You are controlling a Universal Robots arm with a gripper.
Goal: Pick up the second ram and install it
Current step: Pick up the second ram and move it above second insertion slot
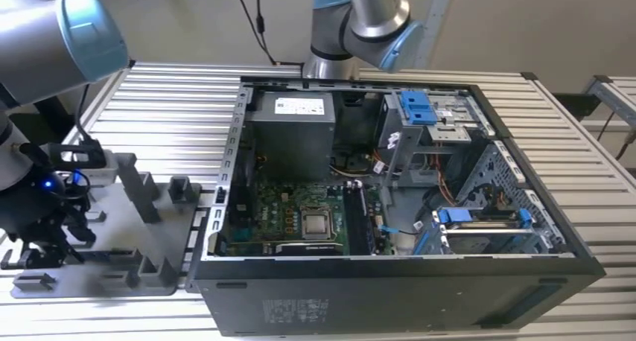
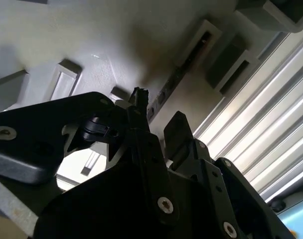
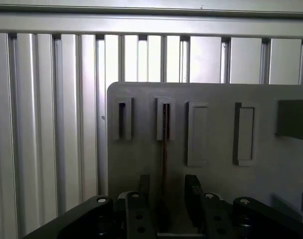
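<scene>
Black jaws stand partly open, one on each side of the second ram (image 3: 164, 144). In the first wrist view a thin gap shows on both sides, so they straddle it without gripping. The ram is a thin dark strip standing on edge in the gray tray (image 3: 136, 149). Its far end sits in a raised slot holder (image 3: 165, 117) just beyond the jaw tips. In the second wrist view the strip (image 2: 177, 75) runs from between the jaws up to that holder.

To one side of it stands a matching second holder (image 3: 122, 119). To the other side are a flat raised block (image 3: 197, 133) and a further block (image 3: 245, 133). All of these lie beyond the jaw tips.

Past the holders the tray ends in a straight edge, and the aluminium slats of the surface (image 3: 52, 124) run on beyond it and along one side.

In the exterior view, upright tray posts (image 1: 134, 183) rise between the jaws and the open computer case (image 1: 398, 304). The case lies just beside the tray, toward the exterior view's right, with its motherboard (image 1: 288, 214) exposed.
</scene>
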